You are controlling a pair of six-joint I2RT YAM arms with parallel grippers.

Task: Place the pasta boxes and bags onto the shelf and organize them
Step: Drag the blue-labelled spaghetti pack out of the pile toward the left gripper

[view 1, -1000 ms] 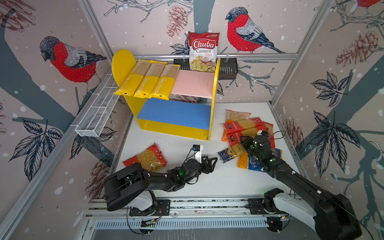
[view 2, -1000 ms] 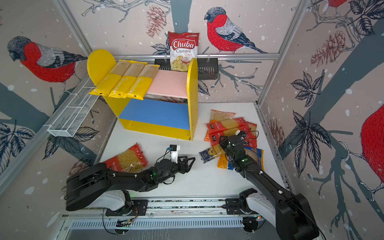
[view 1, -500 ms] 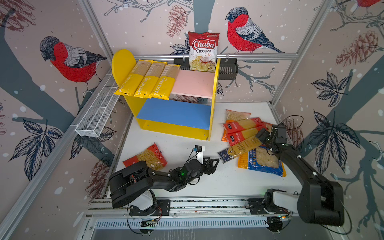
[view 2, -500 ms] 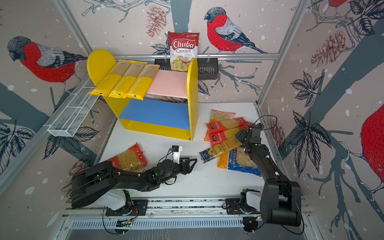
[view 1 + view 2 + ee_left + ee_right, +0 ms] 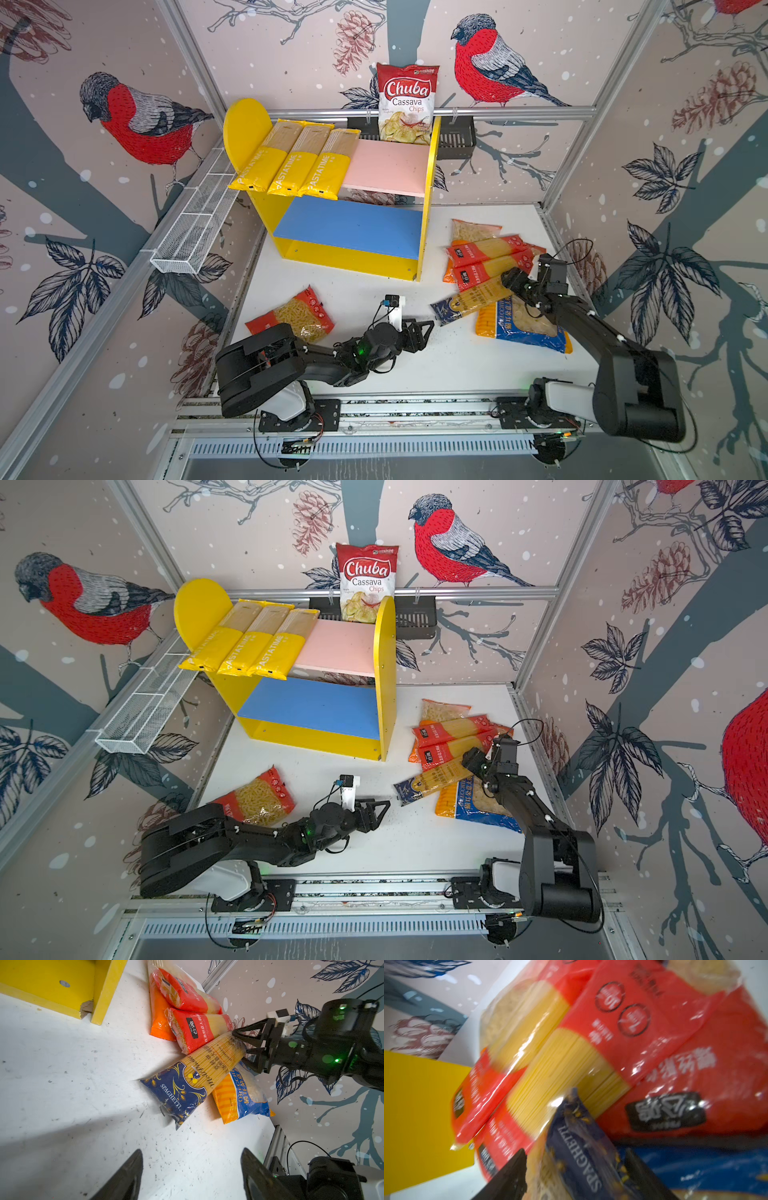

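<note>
Right gripper (image 5: pixel 508 281), earlier over the pile's middle, now sits at the outer end of the blue-labelled spaghetti pack (image 5: pixel 469 301), jaws straddling it; a firm pinch cannot be confirmed. The pack lies on the table (image 5: pixel 353 291) right of the shelf (image 5: pixel 349 257), partly over the blue-orange bag (image 5: pixel 523 328). Left gripper (image 5: pixel 422 330) is unchanged, spread.

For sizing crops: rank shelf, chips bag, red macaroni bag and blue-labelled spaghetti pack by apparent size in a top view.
1. shelf
2. chips bag and red macaroni bag: alike, unranked
3. blue-labelled spaghetti pack
</note>
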